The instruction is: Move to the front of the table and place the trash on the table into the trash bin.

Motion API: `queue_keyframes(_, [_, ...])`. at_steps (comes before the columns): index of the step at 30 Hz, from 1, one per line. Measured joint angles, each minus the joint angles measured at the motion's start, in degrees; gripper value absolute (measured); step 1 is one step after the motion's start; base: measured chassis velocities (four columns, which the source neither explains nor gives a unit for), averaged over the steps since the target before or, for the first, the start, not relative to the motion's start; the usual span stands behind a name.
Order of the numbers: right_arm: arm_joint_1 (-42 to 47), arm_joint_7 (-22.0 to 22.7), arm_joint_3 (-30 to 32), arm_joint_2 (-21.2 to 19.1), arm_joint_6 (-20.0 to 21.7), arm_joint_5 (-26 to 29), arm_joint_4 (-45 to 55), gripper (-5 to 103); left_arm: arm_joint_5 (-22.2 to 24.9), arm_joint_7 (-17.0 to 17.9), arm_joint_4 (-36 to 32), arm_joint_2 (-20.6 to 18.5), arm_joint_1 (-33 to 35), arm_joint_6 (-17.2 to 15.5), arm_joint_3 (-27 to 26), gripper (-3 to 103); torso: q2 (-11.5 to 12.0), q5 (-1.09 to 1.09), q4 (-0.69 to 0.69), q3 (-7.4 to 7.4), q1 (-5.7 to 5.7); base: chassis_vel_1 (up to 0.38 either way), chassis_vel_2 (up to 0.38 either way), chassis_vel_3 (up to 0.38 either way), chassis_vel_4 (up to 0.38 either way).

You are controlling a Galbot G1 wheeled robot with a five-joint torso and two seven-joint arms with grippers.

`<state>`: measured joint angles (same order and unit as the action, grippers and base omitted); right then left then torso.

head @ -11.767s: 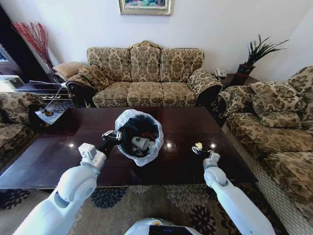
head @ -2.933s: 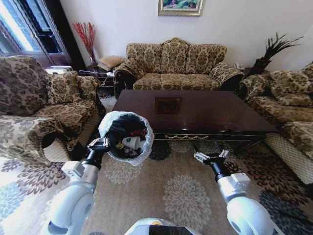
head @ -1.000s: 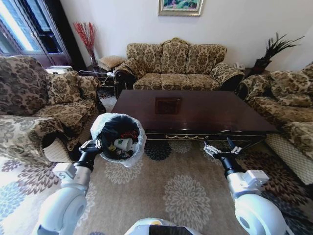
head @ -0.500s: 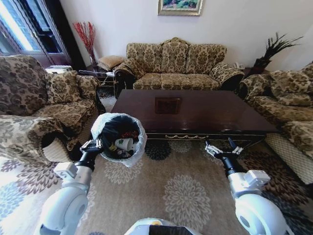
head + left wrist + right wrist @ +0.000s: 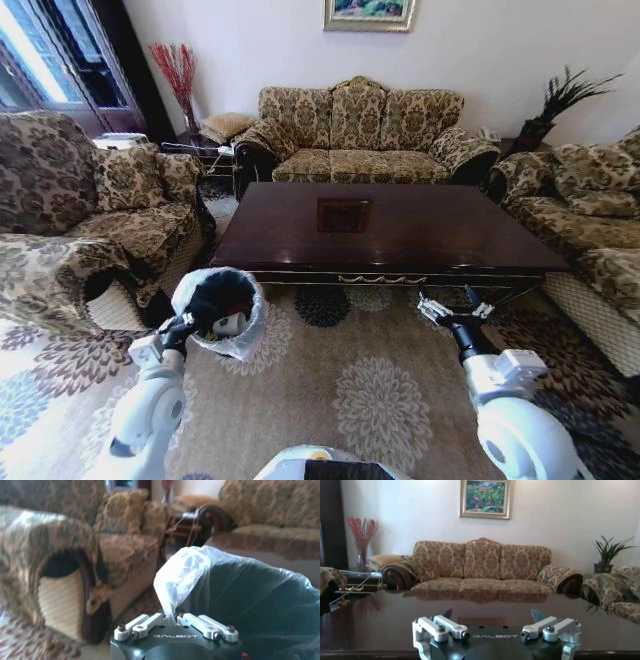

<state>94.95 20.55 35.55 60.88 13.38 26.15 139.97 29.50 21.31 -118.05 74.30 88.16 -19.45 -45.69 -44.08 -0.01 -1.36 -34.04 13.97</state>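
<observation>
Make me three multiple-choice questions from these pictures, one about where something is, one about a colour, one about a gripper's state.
1. Where is the round black trash bin with the white plastic liner?
A. on the glossy dark brown wooden coffee table
B. over the patterned rug, by the left armchair
C. on the far sofa

2. What colour are the stems in the vase in the far left corner?
A. red
B. blue
C. yellow

3. What state is the right gripper in?
A. shut on a bottle
B. shut on the liner
C. open

Answers: 1 B, the left gripper holds the bin in front of the table, beside the armchair. 2 A, the stems are red. 3 C, the right wrist view shows its fingers spread, holding nothing.
</observation>
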Motion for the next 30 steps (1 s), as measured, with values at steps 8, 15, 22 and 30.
queue_keyframes(8, [-0.3, 0.5, -0.7, 0.2, -0.3, -0.3, -0.1, 100, 1.7, 1.2, 18.8, 0.6, -5.6, 5.0, 1.1, 3, 0.0, -0.02, 0.01, -0.02, 0.03, 0.000, 0.000, 0.000, 0.000])
queue_keyframes(15, [2.2, 0.6, 0.3, 1.6, -1.4, -1.2, -0.1, 100, 1.1, 0.4, 32.6, 3.9, -9.3, 13.0, 2.8, 3, -0.1, -0.01, 0.03, -0.03, 0.03, 0.000, 0.000, 0.000, 0.000])
queue_keyframes(22, [2.8, 0.8, -0.1, 2.2, -1.8, -2.2, 0.1, 100, 2.3, 1.2, 41.4, 5.5, -12.7, 17.1, 3.1, 3, -0.1, 0.00, 0.01, -0.04, 0.04, 0.000, 0.000, 0.000, 0.000])
queue_keyframes(30, [2.8, 0.9, -0.8, 2.6, -1.9, -2.8, 0.0, 100, 2.4, 1.1, 40.7, 9.6, -10.8, 18.7, 2.9, 3, -0.1, 0.01, 0.00, -0.04, 0.04, 0.000, 0.000, 0.000, 0.000])
